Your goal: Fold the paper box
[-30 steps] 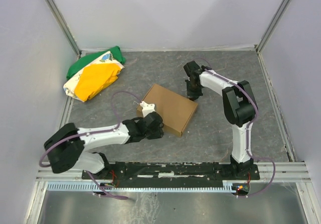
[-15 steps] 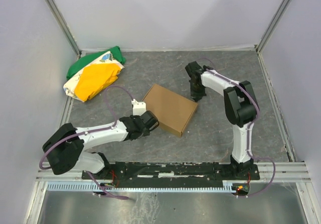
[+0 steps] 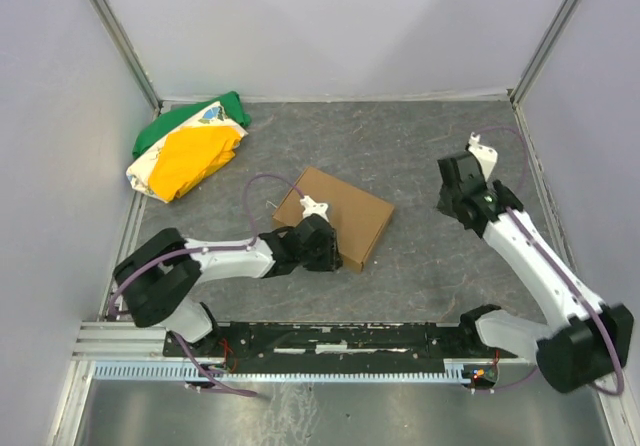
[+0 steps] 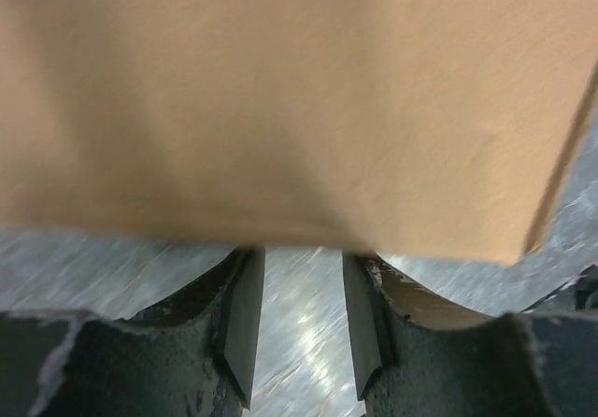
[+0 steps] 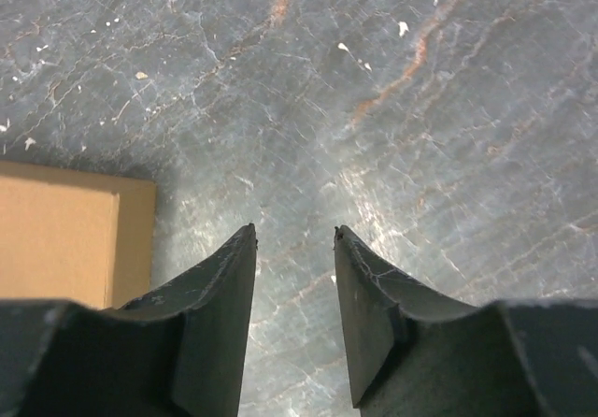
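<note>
Right gripper [image 5: 294, 237] is withdrawn toward the table's [image 3: 420, 136] right edge, parted, empty. Left gripper [image 4: 301, 253], parted, is held at the paper box [image 3: 345, 214], probably squaring it.

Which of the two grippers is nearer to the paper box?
The left gripper: its open jaws sit at the paper box near edge; the right gripper hangs apart, over the table.

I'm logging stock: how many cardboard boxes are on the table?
1. The paper box lies as a compact box near the middle of the table. The cloth bundle at the far left could hide something small.
</note>
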Robot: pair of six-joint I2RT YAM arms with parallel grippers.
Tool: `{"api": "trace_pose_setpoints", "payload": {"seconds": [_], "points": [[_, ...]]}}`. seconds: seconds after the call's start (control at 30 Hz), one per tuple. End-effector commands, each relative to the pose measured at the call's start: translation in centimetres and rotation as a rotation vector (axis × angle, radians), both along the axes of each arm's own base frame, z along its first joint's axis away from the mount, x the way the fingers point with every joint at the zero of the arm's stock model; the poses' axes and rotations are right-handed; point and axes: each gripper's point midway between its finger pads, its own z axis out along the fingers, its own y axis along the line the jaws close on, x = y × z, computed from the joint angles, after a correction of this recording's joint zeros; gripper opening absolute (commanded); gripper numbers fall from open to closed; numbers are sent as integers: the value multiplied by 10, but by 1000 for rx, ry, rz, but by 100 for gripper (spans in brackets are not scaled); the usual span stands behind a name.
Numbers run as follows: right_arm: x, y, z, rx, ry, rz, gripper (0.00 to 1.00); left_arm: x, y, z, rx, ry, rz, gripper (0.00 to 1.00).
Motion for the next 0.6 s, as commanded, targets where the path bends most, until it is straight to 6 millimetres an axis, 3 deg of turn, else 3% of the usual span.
{"api": "trace_pose_setpoints", "payload": {"seconds": [0.0,0.2,0.33,0.57], "points": [[-30,-10,16,33,-73,-5,48,15,-48,16,-128,-36,-69,46],[-58,-9,18,77,-86,55,51,43,-72,24,-151,-91,-20,44],[-65,-8,13,96,-85,66,51,73,-78,27,-76,-148,40,45],[-73,2,14,135,-85,135,51,112,-119,42,-98,-162,50,46]]}}
